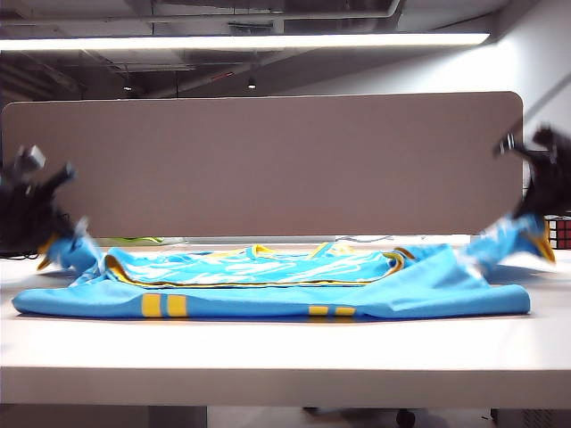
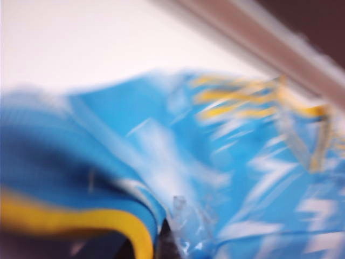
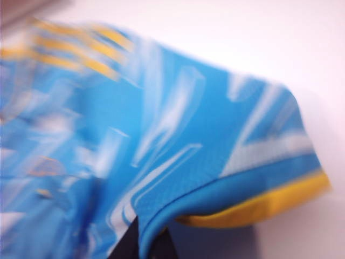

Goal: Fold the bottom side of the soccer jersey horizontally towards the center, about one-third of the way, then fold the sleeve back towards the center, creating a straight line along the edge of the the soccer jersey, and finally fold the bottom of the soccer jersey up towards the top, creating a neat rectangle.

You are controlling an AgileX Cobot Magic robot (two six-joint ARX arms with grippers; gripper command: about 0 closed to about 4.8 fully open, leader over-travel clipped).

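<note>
Nearest the table's front edge: the white flat tabletop (image 1: 285, 357) carries the soccer jersey (image 1: 268, 299), a large sky-blue fabric shirt with white jagged streaks and yellow trim. Its near long side lies folded over toward the centre, plain blue reverse up, with two pairs of short yellow bars showing. Judged from this, the first horizontal fold is done.

Middle: above that folded band the streaked front shows, bordered by a yellow band with thin dark piping (image 1: 259, 283) running straight across.

Outer ends, further back: both sleeves are raised off the table. The left gripper (image 1: 64, 242), blurred, sits at the left sleeve end; the left wrist view shows cloth with a yellow cuff bunched right at the fingertips (image 2: 161, 237). Jaws clamped, apparently pinching the sleeve. The right gripper (image 1: 533, 234), also blurred, has the right sleeve (image 3: 259, 162) pinched likewise, yellow cuff hanging just beside it.

Status: sleeve fold under way, not laid. Final fold into a rectangle not begun.

Behind: grey fabric divider panel (image 1: 268, 160); a small multicoloured puzzle cube (image 1: 559, 232) at far right.
</note>
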